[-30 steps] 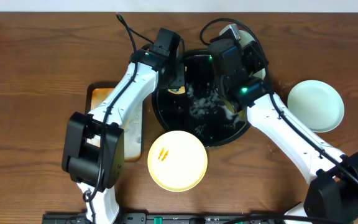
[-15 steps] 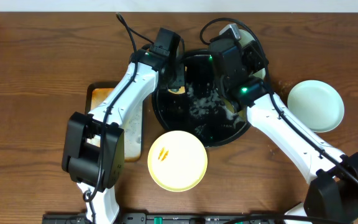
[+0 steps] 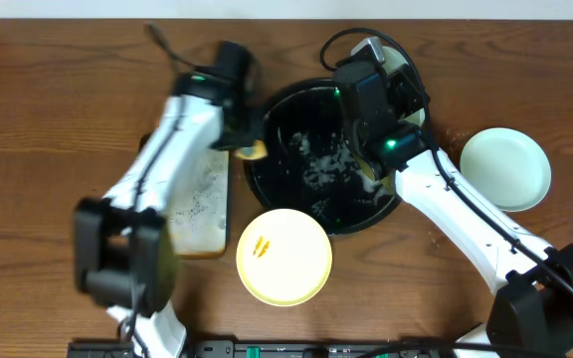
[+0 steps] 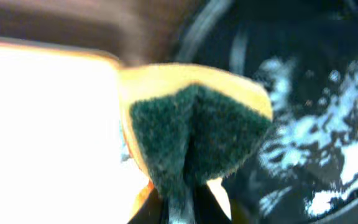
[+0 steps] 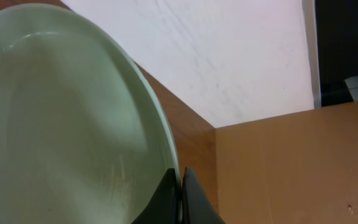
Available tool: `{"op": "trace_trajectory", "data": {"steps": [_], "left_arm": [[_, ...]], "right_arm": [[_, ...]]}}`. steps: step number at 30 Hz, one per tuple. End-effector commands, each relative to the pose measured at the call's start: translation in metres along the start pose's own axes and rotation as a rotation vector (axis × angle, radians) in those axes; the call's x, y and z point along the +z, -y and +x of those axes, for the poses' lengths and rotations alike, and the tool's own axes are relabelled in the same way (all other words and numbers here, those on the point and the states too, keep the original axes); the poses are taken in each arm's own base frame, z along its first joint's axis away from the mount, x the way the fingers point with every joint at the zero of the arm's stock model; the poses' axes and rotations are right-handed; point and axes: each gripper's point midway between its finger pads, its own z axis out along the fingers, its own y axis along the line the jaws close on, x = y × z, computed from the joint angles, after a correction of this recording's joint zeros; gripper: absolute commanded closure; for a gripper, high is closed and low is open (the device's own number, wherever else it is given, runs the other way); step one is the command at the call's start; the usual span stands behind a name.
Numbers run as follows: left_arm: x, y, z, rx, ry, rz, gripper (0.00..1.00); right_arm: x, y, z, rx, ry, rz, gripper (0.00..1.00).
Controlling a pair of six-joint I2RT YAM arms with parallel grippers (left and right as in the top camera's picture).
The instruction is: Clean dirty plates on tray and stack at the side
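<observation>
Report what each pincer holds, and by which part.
Left pincer: the yellow-and-green sponge, pinched at one end and folded, green side out. Right pincer: a pale green plate, clamped on its rim.

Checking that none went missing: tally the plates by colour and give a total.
Pale blue-green plates: 2, the loose plate at right and the gripped plate
Pale yellow plate: 1
Total: 3

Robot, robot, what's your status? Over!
Left gripper shut on sponge. Right gripper shut on green plate. Yellow plate smeared, by tray. Nothing blocking.
</observation>
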Motion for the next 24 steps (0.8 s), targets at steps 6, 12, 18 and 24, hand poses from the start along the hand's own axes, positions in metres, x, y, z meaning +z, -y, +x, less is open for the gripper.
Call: {"op": "trace_trajectory", "data": {"steps": [6, 12, 18, 24], "left_arm": [[-0.026, -0.106, 0.011, -0.073, -0.04, -0.141, 0.89], [0.017, -0.122, 0.042, -0.003, -0.127, -0.154, 0.89], [0.043, -0.133, 0.07, 0.002, -0.178, -0.169, 0.87], [0.054, -0.137, 0.079, 0.002, -0.182, -0.17, 0.83]], "right_arm": [[-0.007, 0.014, -0.007, 0.033, 0.013, 0.032, 0.99], [-0.007, 0.013, -0.008, 0.036, 0.017, 0.029, 0.99], [-0.007, 0.014, -0.008, 0.043, 0.019, 0.03, 0.99], [-0.007, 0.014, -0.009, 0.045, 0.02, 0.031, 0.99]]}}
